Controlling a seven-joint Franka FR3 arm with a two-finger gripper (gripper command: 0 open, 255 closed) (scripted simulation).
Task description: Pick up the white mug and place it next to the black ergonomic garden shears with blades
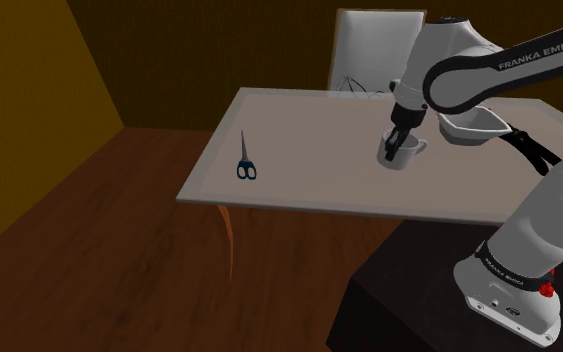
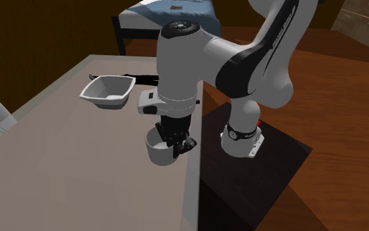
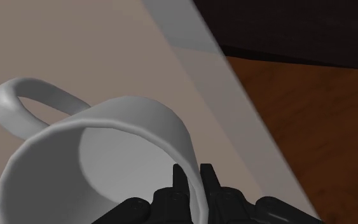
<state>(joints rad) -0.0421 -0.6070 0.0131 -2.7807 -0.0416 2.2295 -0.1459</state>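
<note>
Tabletop (image 1: 299, 170), pale and rectangular, carries everything, with brown wood floor around it. The white Franka arm (image 1: 469, 70) bends down over it from the dark stand (image 1: 409, 300). Its upper link reads "FRANKA EMIKA" in black capitals. A black band near the base bears lettering too small to read. A white chair back (image 1: 374, 45) stands beyond the table's far edge, behind the gripper.

A pale, square-sided bowl (image 2: 107, 92) sits on the table near the gripper. The white mug (image 1: 401, 155) is upright directly under the gripper (image 1: 396, 148), near the table's edge by the stand. Whether its base touches the table cannot be told. The two black fingers (image 3: 179, 178) are clamped on the mug's wall opposite the handle, one inside the rim and one outside.

The scissors (image 1: 246, 165) lie flat well apart from the gripper, toward the shoulder view's left. Their handles are dark blue-black and their closed pale blades point to the table's far edge.
</note>
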